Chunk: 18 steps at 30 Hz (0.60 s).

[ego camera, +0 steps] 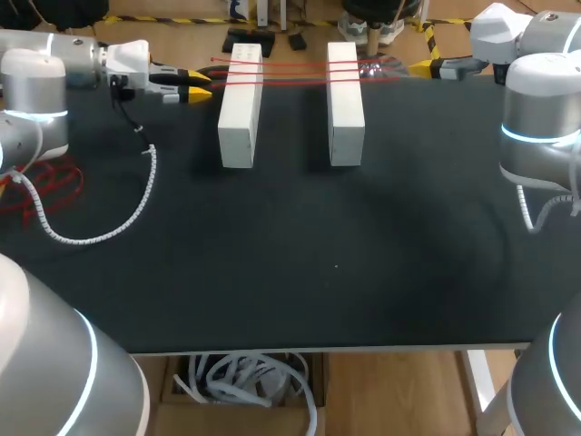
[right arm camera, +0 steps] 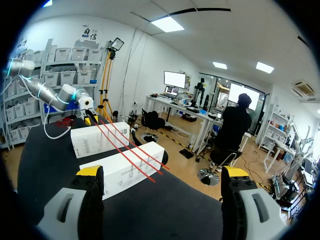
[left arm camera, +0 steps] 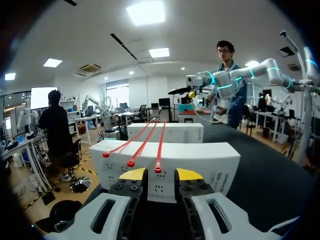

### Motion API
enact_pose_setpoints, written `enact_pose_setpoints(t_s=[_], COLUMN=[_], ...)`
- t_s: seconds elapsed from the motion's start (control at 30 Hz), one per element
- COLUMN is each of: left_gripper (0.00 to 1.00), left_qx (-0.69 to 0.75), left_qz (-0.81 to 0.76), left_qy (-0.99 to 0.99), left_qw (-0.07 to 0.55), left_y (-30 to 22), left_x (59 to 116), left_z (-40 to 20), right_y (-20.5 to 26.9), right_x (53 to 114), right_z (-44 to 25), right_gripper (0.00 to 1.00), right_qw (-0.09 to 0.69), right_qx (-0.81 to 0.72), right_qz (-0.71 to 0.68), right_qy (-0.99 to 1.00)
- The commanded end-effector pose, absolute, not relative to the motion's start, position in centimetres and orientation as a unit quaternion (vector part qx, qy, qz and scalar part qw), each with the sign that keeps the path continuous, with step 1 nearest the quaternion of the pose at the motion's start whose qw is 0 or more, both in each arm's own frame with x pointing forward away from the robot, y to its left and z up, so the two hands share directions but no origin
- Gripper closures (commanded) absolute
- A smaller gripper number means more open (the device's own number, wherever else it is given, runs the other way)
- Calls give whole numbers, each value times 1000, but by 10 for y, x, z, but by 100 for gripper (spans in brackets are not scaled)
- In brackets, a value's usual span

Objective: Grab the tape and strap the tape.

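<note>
Three red tapes [ego camera: 290,73] lie side by side across two white boxes, the left box [ego camera: 241,109] and the right box [ego camera: 345,104], at the back of the black table. My left gripper [ego camera: 195,86] sits level at the tapes' left ends. In the left wrist view the left gripper [left arm camera: 160,174] is open by a narrow gap, and the end of one red tape [left arm camera: 157,169] lies between the yellow tips without touching them. My right gripper [ego camera: 419,67] hangs beyond the tapes' right ends. Seen from its own wrist, the right gripper [right arm camera: 162,172] is wide open and holds nothing.
A white spiral cable [ego camera: 100,238] curls over the table's left part from my left arm. A bundle of red tapes [ego camera: 50,186] lies at the left edge. The black table [ego camera: 336,272] stretches in front of the boxes.
</note>
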<state>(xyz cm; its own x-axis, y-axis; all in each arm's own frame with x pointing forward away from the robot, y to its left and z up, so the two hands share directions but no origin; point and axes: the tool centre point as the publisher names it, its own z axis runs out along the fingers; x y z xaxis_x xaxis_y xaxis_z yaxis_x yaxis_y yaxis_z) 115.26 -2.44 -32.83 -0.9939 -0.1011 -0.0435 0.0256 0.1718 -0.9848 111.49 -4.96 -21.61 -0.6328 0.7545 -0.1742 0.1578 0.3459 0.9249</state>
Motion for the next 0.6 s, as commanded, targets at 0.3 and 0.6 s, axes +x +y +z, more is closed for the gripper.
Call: enact_pose_setpoints(t_s=[0.3,0.6], left_gripper=[78,84], left_qx=[-22,-24], left_qz=[-653,-656], left_qy=[756,753], left_qw=[43,41], left_y=[-33,-36], left_x=[1157,1153], left_z=[-331,-332], right_y=[-50,-50], right_x=[1115,1115], right_z=[-216,-216], right_gripper=[0,0], right_qw=[306,306], right_qx=[300,300], right_qz=[487,487], right_qy=[761,761])
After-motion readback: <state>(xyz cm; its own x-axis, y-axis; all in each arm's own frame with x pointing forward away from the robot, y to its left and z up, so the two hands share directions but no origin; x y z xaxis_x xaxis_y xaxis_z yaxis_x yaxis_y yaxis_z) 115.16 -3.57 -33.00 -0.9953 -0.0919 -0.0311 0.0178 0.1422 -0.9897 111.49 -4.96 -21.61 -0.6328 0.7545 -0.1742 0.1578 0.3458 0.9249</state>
